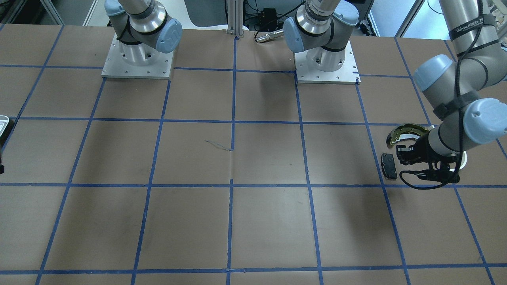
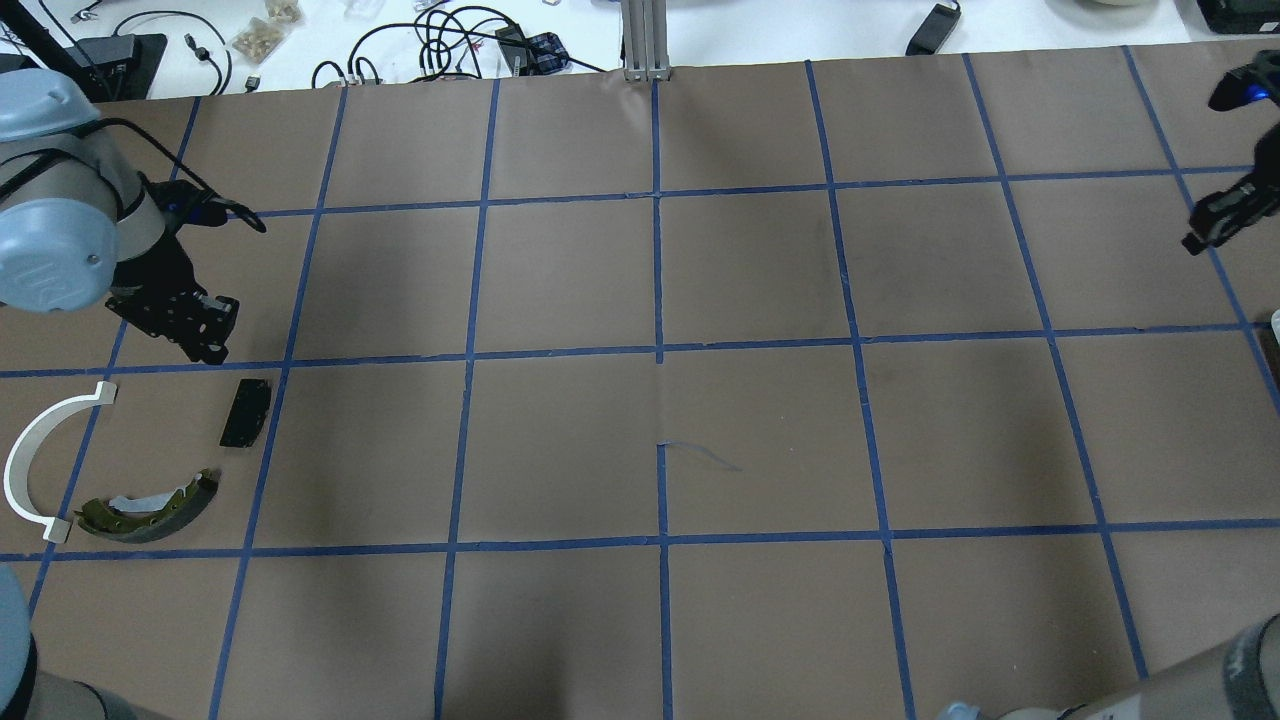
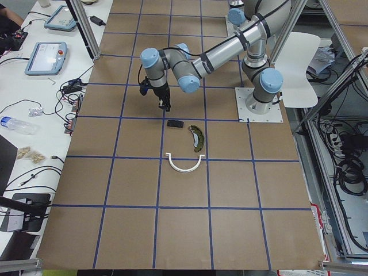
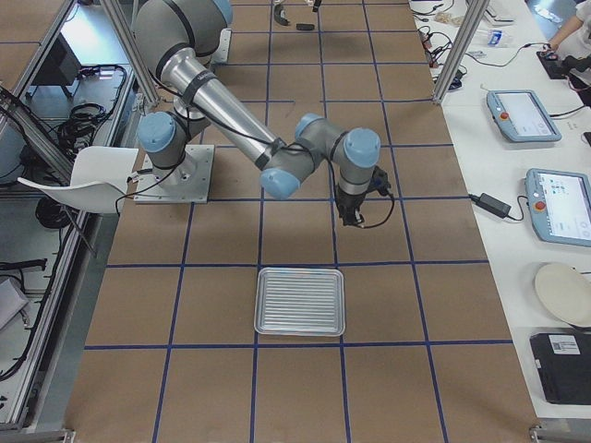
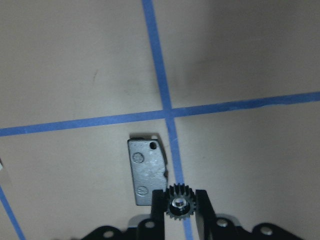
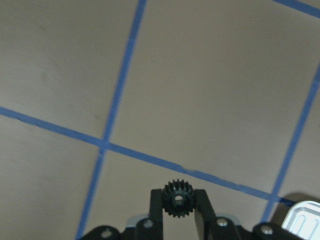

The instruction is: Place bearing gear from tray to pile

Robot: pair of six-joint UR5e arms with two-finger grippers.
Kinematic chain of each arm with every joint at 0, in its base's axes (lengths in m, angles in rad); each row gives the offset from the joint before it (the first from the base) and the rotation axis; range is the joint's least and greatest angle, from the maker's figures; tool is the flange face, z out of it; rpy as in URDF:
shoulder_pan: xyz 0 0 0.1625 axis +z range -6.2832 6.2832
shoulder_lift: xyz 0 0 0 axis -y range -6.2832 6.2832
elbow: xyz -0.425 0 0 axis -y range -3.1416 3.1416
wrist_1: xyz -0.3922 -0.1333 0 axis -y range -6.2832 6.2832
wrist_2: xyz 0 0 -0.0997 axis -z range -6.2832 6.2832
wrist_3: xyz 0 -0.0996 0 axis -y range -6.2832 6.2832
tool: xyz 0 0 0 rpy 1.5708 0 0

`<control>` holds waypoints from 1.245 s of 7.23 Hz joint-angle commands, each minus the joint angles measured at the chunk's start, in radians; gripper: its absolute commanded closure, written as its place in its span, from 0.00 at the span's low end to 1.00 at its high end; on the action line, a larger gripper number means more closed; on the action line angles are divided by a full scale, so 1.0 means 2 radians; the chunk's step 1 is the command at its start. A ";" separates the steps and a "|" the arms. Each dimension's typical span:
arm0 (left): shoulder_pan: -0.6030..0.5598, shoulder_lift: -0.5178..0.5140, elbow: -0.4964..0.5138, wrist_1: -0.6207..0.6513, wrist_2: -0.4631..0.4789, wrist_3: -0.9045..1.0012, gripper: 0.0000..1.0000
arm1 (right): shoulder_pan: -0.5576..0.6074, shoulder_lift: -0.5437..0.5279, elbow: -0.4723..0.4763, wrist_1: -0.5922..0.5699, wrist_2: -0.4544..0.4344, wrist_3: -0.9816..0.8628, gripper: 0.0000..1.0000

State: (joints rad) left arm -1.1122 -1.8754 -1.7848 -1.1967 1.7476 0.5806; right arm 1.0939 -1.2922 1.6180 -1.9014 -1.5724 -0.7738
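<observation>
Black toothed bearing gear is pinched in the left gripper, the dark grey rectangular pad just ahead. Lower close, then release beside it.

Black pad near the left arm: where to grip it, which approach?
Pinch the black pad by its two long edges at mid-length, coming straight down. It lies flat on the table, so only its edges offer a hold, and the short width looks narrow enough to pinch. The left gripper is shut on a gear, so free it first.
</observation>
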 commanded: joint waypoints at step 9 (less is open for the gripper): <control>0.057 -0.039 -0.070 0.126 -0.003 0.056 0.27 | 0.512 0.080 0.079 -0.173 0.000 0.598 0.99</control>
State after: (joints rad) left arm -1.0011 -1.9536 -1.9246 -0.9434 1.7406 0.6903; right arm 2.0405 -1.1955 1.7642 -2.1443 -1.5715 0.3368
